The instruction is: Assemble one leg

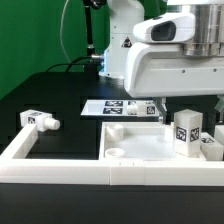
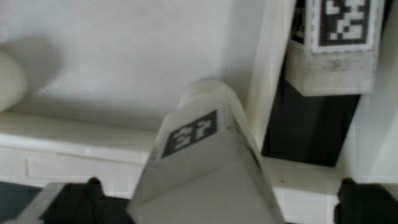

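Note:
In the wrist view a white leg (image 2: 210, 150) with a black-and-white tag stands on end between my fingertips, its top towards the camera. My gripper (image 2: 226, 198) is open, and a gap shows between the leg and each dark fingertip (image 2: 80, 197). A second tagged leg (image 2: 338, 40) lies beyond it, beside the large white square panel (image 2: 125, 90). In the exterior view an upright tagged leg (image 1: 185, 131) stands on the panel (image 1: 140, 148) under the arm's white body, where my fingers show. Another leg (image 1: 38, 121) lies at the exterior view's left.
A low white wall (image 1: 60, 165) runs along the front and up the exterior view's left side. The marker board (image 1: 118, 107) lies on the black table behind the panel. Another white part (image 1: 211, 146) sits at the exterior view's right edge. The arm's body (image 1: 170, 55) fills the upper right.

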`<state>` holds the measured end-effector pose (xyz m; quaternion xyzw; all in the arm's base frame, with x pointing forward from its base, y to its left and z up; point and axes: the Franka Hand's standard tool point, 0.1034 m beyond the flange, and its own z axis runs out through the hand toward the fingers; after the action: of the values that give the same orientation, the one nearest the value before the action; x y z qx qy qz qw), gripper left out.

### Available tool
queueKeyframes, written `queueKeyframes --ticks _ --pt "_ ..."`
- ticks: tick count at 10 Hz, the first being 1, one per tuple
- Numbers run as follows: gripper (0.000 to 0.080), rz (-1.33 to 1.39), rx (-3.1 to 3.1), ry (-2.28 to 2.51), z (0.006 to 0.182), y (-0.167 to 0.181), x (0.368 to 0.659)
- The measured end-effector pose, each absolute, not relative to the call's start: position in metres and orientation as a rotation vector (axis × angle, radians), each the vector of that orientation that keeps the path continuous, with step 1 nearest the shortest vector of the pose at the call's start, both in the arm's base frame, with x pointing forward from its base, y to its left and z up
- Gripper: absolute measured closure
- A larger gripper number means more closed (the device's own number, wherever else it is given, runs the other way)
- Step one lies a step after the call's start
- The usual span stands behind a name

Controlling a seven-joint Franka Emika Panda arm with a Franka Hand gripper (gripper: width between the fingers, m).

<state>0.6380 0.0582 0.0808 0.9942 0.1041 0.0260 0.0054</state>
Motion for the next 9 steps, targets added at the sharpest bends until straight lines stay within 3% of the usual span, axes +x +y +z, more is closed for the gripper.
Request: queueKeyframes --ticks 3,4,5,7,9 --pt "0.0150 0.081 3.076 0.547 0.0812 0.0523 0.6387" --pt "0.0280 0.081 3.077 0.544 0.0809 0.0524 0.6385" --pt "0.0280 0.081 3.081 0.524 0.0807 0.0525 0.6385" --pt "0.0512 0.080 3.090 0.481 0.0802 0.0525 0.6383" --pt "0.0512 0.085 3.143 0.169 0.0794 0.0520 0.6389"
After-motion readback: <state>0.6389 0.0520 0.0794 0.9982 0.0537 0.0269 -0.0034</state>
